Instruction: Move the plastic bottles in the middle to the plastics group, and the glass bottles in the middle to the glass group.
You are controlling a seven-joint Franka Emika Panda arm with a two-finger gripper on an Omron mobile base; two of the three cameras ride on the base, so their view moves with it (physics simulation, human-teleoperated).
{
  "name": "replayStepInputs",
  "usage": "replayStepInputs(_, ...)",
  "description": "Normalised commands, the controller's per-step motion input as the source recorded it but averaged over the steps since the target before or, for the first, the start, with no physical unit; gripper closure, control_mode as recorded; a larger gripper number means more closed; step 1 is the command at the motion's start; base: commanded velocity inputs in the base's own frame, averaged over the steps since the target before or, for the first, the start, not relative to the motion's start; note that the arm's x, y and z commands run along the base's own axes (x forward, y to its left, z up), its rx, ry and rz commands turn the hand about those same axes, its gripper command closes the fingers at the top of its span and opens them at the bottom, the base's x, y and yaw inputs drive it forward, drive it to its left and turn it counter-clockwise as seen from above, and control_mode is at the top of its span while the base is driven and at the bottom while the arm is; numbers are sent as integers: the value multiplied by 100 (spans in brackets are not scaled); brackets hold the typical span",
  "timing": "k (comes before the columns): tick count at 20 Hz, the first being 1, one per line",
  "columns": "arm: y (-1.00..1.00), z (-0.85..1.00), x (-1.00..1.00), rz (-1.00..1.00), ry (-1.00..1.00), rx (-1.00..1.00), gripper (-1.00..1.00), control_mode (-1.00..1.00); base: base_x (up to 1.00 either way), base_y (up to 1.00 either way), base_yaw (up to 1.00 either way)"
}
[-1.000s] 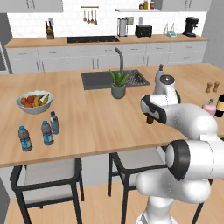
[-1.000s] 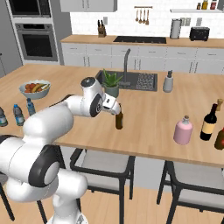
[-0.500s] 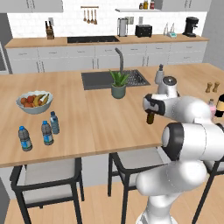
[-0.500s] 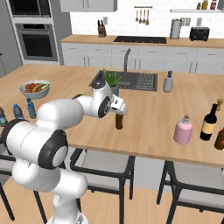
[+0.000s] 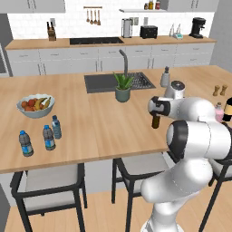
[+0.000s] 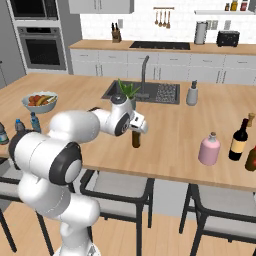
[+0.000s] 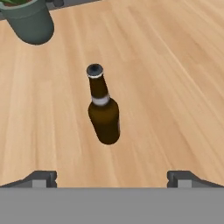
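While the end effector hangs above the wooden counter with its fingertips spread wide and nothing between them, the slim amber-brown bottle stands upright just beneath it, clear of both tips. In the left base view this amber-brown bottle sits near the counter's front edge, partly covered by the hand, and in the right base view the same bottle shows just below the white wrist.

A potted plant stands beside the sink, towards the middle of the counter, and its grey-green pot shows at the top left of the hand view.

Towards the counter's right end, near the front edge, the squat pale-pink bottle stands upright, with the dark wine bottle just beside it. A further dark bottle is cut by the frame edge there.

At the counter's left end, three small water bottles with blue bands stand close together near the front edge, and a fruit bowl sits just behind them. A grey soap dispenser stands right of the sink.
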Motion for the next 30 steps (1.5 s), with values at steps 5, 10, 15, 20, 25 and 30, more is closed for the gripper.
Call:
replayStepInputs(5, 0, -8, 25, 0, 0, 0, -100, -100, 0, 0, 0)
replayStepInputs(10, 0, -22, 24, 0, 0, 0, -100, -100, 0, 0, 0)
replayStepInputs(15, 0, -27, 14, 0, 0, 0, -100, -100, 0, 0, 0)
replayStepInputs(20, 0, -25, 22, 1, 0, 0, -100, -100, 0, 0, 0)
replayStepInputs(25, 0, -15, 27, 6, 1, 0, -100, -100, 0, 0, 0)
replayStepInputs(30, -11, -2, 29, 3, 0, 0, -100, -100, 0, 0, 0)
